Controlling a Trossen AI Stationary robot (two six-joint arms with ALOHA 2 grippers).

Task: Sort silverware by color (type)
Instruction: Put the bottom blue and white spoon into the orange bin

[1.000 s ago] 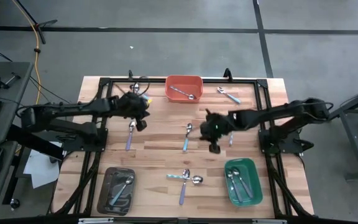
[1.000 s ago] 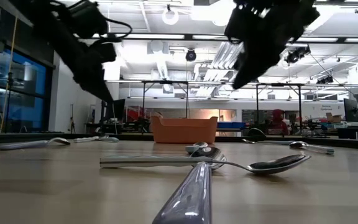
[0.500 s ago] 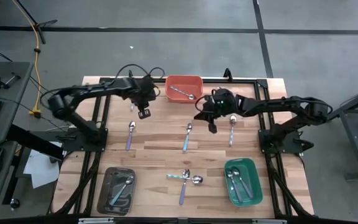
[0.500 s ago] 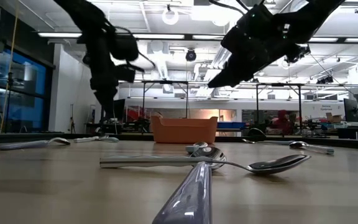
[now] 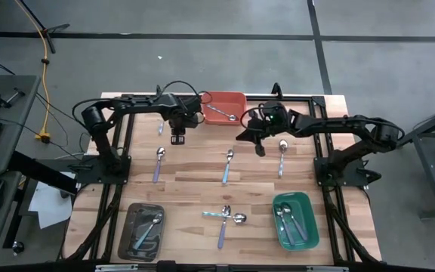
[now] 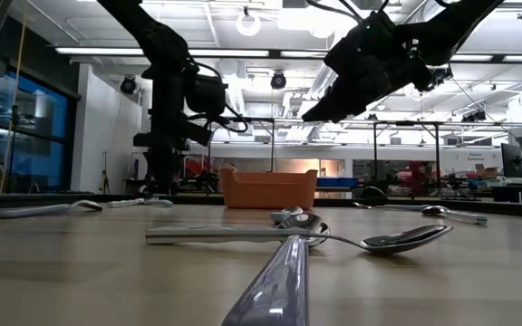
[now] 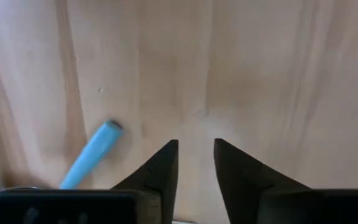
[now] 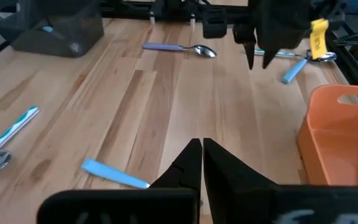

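Observation:
The silverware lies scattered on the wooden table: a lavender-handled spoon [image 5: 158, 163], a blue-handled spoon [image 5: 227, 166], a spoon [image 5: 282, 156] toward the right and a small cluster [image 5: 225, 216] near the front. My left gripper [image 5: 177, 139] hangs fingers down just left of the orange tray [image 5: 223, 100], open [image 7: 194, 149] over bare wood. A blue handle end [image 7: 95, 154] lies beside it, untouched. My right gripper [image 5: 260, 149] is shut [image 8: 201, 152], empty and above the table between two spoons.
The orange tray holds one spoon [image 5: 221, 113]. A green tray [image 5: 306, 227] at the front right holds several spoons, and a dark grey tray [image 5: 131, 243] at the front left holds one. A black frame [image 5: 225, 96] runs round the table's edges. Bare wood lies between the loose spoons.
My left gripper has swung toward the far edge and toward the orange tray, and now hangs beside the tray. My right gripper has moved toward the far edge, staying shut. The spoons on the table have kept their places.

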